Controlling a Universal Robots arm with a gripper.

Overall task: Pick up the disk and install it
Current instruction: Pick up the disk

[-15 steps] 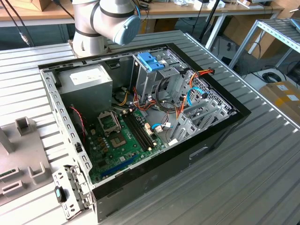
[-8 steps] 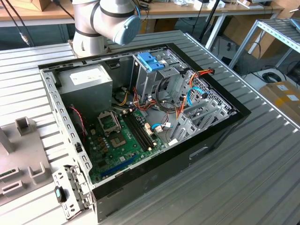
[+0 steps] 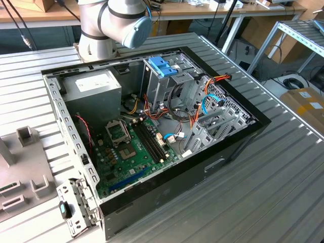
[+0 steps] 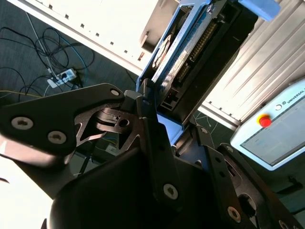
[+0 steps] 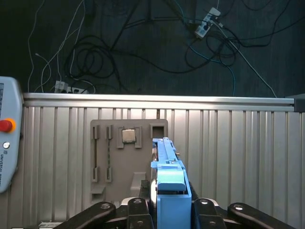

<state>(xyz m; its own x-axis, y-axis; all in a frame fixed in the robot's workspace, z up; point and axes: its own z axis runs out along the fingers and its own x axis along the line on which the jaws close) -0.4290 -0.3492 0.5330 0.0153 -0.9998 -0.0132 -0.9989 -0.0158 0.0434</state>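
Observation:
In both wrist views my gripper is shut on the disk. The disk is a grey metal drive in a bright blue carrier rail. It stands edge-on between the black fingers and is held in the air above the ribbed metal table. The exterior view holds the open computer case lying on its side, with a tall metal drive cage inside. The arm's base stands behind the case.
A grey fixture tray with a small square chip lies on the table below the disk. A teach pendant sits at the table's side. Inside the case are a motherboard, a grey power-supply box and loose cables. Cables trail on the floor.

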